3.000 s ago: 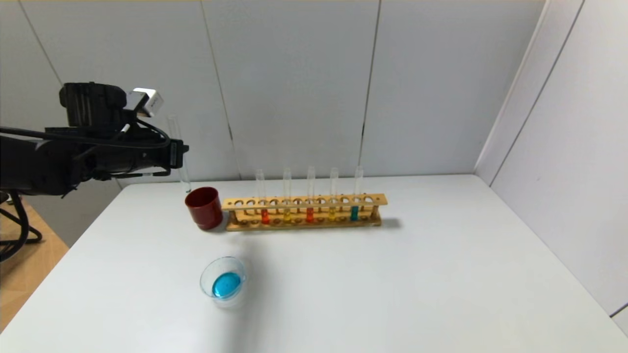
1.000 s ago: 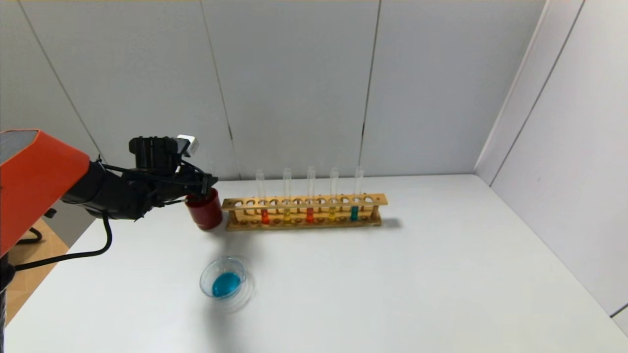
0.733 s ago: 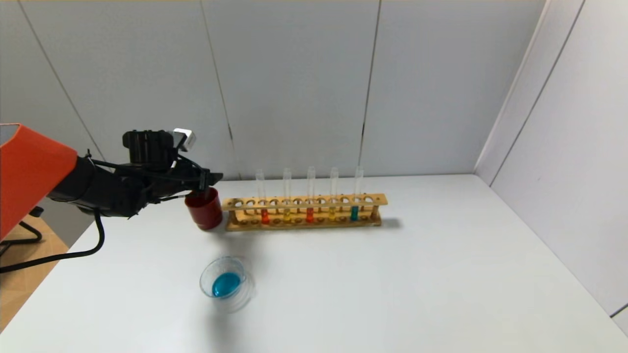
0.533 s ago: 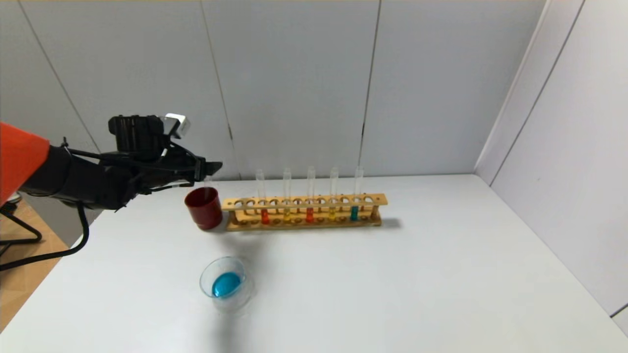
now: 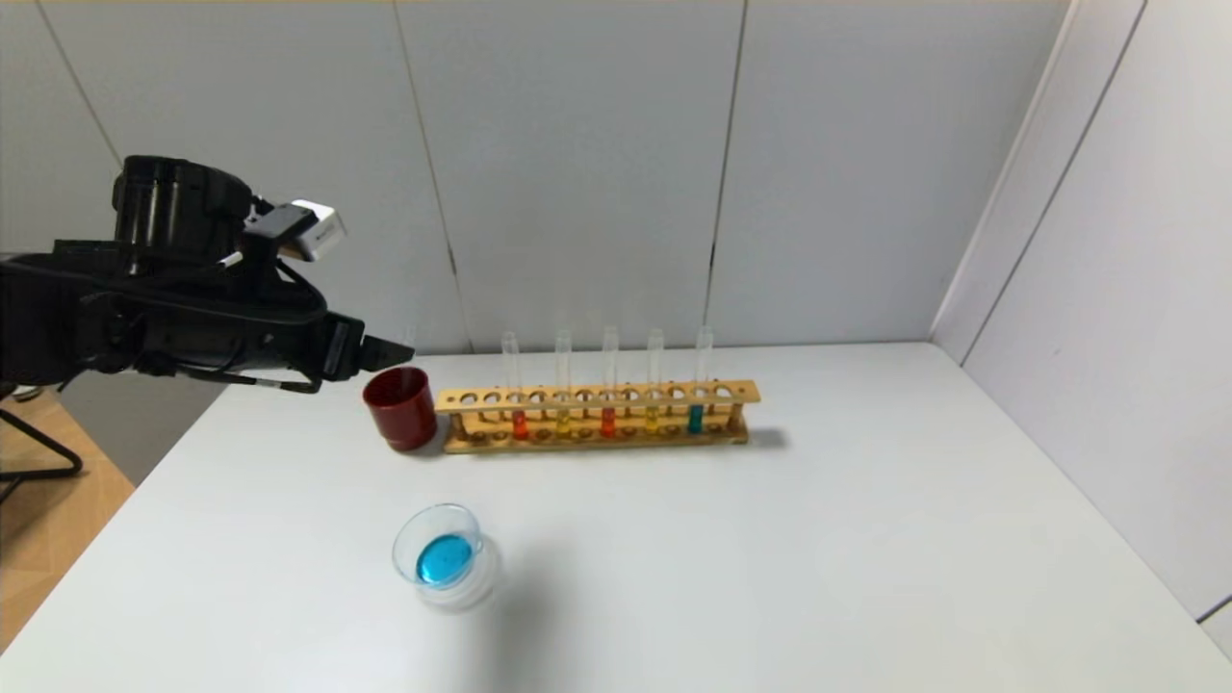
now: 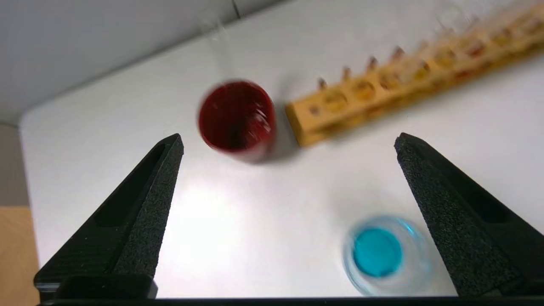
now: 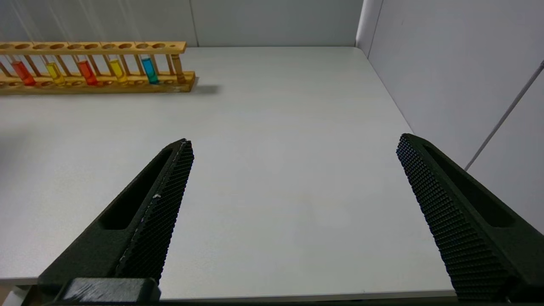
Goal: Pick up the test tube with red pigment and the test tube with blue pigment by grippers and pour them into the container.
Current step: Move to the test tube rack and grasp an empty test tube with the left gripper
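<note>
Two test tubes with red pigment [image 5: 520, 424] [image 5: 607, 422] and one test tube with blue pigment [image 5: 695, 418] stand upright in the wooden rack [image 5: 597, 394]. They also show in the right wrist view: red [image 7: 87, 71], blue [image 7: 148, 70]. The container [image 5: 445, 556], a low clear dish holding blue liquid, sits near the front left; it also shows in the left wrist view [image 6: 382, 255]. My left gripper [image 5: 385, 348] [image 6: 289, 137] is open and empty, in the air left of and above the dark red cup. My right gripper [image 7: 295, 139] is open and empty above the table's near right edge, out of the head view.
The dark red cup [image 5: 399, 407] [image 6: 236, 117] stands at the rack's left end, with a faint clear empty tube [image 5: 409, 339] rising from it. Two yellow-liquid tubes [image 5: 563, 423] [image 5: 652, 420] stand in the rack. Walls close off the back and right.
My left gripper lowered an empty clear tube into the dark red cup, let it go, then rose and drew back to the left, now open.
</note>
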Action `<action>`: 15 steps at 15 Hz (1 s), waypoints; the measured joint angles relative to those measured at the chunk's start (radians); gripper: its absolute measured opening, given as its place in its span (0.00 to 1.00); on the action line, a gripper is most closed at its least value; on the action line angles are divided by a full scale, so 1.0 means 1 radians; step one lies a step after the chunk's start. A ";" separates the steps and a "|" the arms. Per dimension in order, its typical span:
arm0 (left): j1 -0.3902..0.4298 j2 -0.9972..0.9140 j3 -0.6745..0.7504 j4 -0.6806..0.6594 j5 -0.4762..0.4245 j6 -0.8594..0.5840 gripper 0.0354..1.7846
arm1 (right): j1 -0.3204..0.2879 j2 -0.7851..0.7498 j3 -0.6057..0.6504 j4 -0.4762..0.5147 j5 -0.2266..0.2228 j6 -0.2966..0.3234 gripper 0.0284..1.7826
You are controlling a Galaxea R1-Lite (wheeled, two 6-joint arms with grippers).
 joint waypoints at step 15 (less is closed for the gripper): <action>-0.243 0.100 0.214 -0.380 0.013 -0.248 0.98 | 0.000 0.000 0.000 0.000 0.000 0.000 0.98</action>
